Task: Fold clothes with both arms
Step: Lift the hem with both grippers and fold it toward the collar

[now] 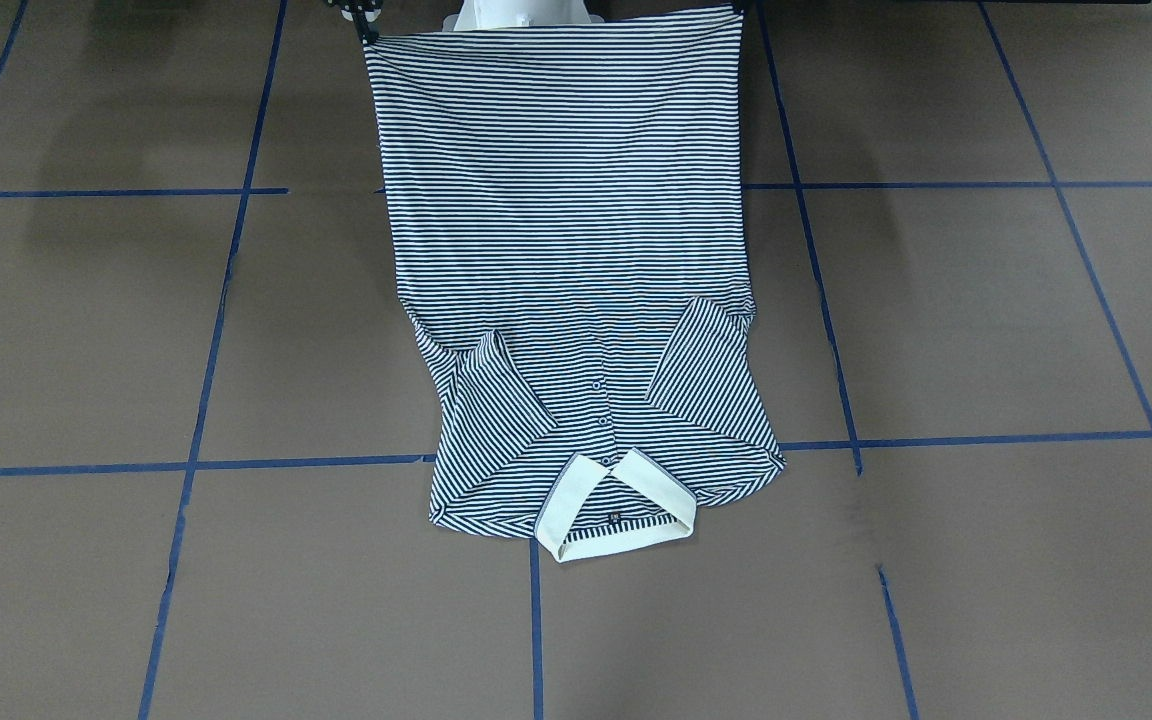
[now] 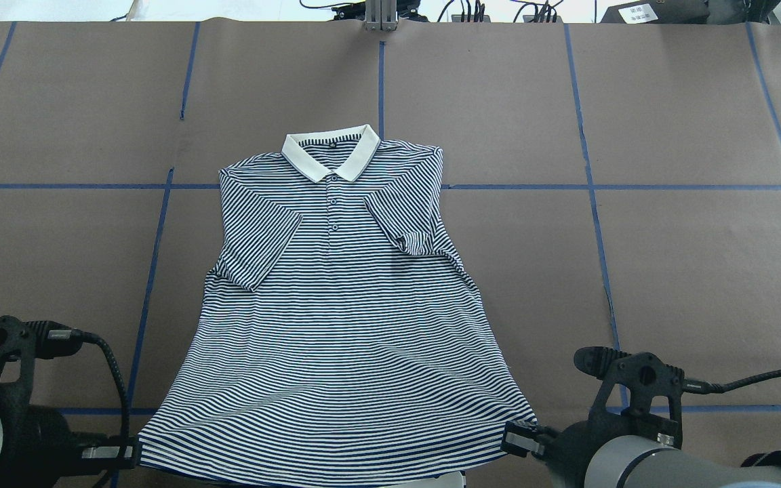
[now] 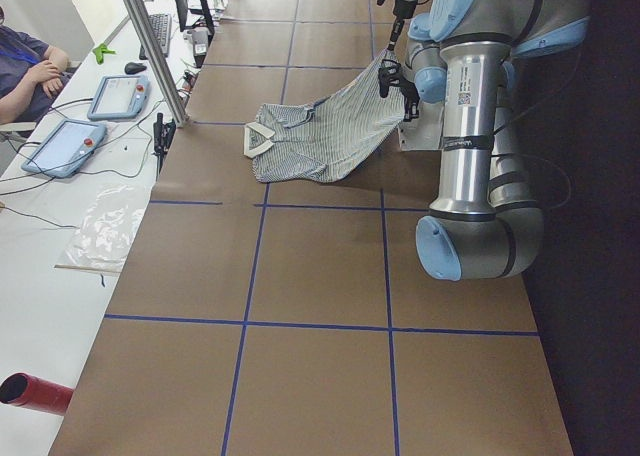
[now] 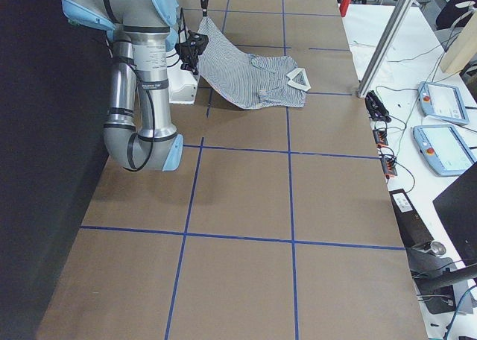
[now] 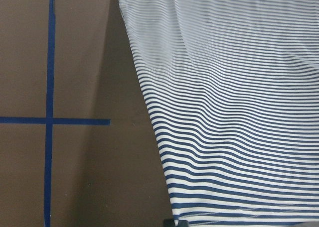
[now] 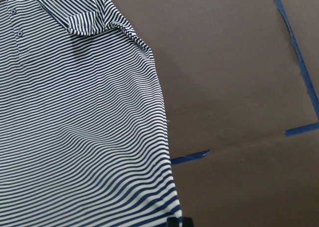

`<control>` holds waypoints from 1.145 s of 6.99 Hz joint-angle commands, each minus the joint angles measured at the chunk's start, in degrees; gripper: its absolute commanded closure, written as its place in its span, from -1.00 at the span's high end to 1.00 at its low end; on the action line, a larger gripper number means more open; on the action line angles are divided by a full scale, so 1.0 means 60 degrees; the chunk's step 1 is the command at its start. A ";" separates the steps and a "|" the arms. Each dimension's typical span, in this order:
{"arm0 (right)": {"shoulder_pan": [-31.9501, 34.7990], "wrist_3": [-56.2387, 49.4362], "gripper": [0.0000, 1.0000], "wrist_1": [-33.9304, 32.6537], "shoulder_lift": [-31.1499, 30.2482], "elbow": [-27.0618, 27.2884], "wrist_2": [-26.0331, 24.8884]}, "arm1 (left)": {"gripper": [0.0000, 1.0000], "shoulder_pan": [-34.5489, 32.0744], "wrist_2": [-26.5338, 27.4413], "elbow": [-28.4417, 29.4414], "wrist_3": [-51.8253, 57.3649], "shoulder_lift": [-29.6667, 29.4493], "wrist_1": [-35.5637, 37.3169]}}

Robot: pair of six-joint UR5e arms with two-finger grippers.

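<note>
Altogether one shirt (image 2: 343, 325), left end effector (image 2: 133, 454), right end effector (image 2: 509, 438)

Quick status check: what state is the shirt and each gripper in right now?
polo shirt: front up, collar end on the table, hem end raised off it.
sleeves: both folded inward onto the chest.
left gripper: shut on one hem corner.
right gripper: shut on the other hem corner.

Brown paper covers the table (image 2: 702, 271), ruled into large squares by blue tape lines (image 2: 634, 187). Along one long edge stands a white bench (image 3: 40, 306) carrying two teach pendants (image 3: 62, 146) and loose cables, beside a slanting aluminium post (image 3: 155, 51).
</note>
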 commanded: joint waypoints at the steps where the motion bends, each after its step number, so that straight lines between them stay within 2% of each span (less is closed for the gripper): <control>1: 0.1836 -0.1304 -1.00 -0.0003 0.1272 -0.1402 0.0806 | -1.00 -0.1625 -0.0052 0.1012 0.1863 -0.1164 0.0145; 2: 0.2994 -0.1734 -1.00 0.0041 0.1628 -0.1991 0.1668 | -1.00 -0.2710 -0.0545 0.1729 0.2687 -0.2027 0.0566; 3: 0.3803 -0.2406 -1.00 0.0042 0.1907 -0.2272 0.2140 | -1.00 -0.3359 -0.0652 0.2606 0.3102 -0.2862 0.0701; 5: 0.4847 -0.2763 -1.00 0.0288 0.2711 -0.3454 0.2408 | -1.00 -0.4153 -0.0711 0.3374 0.3674 -0.3322 0.0688; 7: 0.5303 -0.2793 -1.00 0.2958 0.2760 -0.5661 0.2394 | -1.00 -0.4871 -0.0697 0.4439 0.4259 -0.3847 0.0615; 8: 0.5581 -0.2909 -1.00 0.3812 0.2803 -0.6500 0.2394 | -1.00 -0.5092 -0.0682 0.5345 0.4452 -0.4098 0.0194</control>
